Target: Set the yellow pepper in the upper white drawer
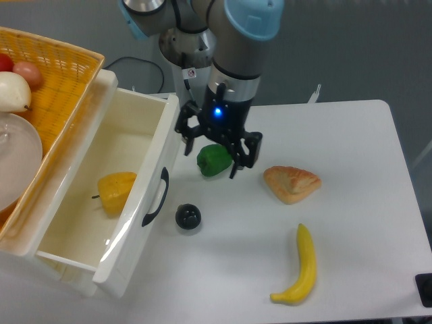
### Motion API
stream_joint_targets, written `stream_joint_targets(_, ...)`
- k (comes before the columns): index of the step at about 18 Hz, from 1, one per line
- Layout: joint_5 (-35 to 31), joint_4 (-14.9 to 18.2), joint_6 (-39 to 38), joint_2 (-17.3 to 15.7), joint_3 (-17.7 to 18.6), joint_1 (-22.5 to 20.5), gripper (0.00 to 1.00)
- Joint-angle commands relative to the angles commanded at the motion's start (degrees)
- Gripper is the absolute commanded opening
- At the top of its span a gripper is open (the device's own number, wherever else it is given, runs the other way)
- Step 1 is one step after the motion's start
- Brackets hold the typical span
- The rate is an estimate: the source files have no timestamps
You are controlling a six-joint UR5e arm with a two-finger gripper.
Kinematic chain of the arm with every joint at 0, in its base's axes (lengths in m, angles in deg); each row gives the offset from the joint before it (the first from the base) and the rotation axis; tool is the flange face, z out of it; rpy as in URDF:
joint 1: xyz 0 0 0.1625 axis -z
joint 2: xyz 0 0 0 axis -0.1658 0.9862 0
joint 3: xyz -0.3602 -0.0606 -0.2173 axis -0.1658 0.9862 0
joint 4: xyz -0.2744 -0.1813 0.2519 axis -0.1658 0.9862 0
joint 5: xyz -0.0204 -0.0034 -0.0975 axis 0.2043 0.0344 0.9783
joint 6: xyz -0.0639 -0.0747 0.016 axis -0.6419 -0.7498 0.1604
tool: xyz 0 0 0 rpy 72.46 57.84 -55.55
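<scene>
The yellow pepper (116, 191) lies on the floor of the upper white drawer (81, 177), which is pulled out at the left with its black handle (156, 197) facing the table. My gripper (217, 151) hangs open to the right of the drawer, above the green pepper (214, 160), its fingers well clear of it. Nothing is held between the fingers.
A yellow woven basket (61, 67) with a white plate and some produce sits at the far left. On the white table lie a black round object (188, 217), a croissant (291, 183) and a banana (300, 266).
</scene>
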Motion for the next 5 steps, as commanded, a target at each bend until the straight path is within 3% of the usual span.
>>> stream_joint_targets(5,-3.01,0.0,4.6,2.02,0.09,-0.09,1.0)
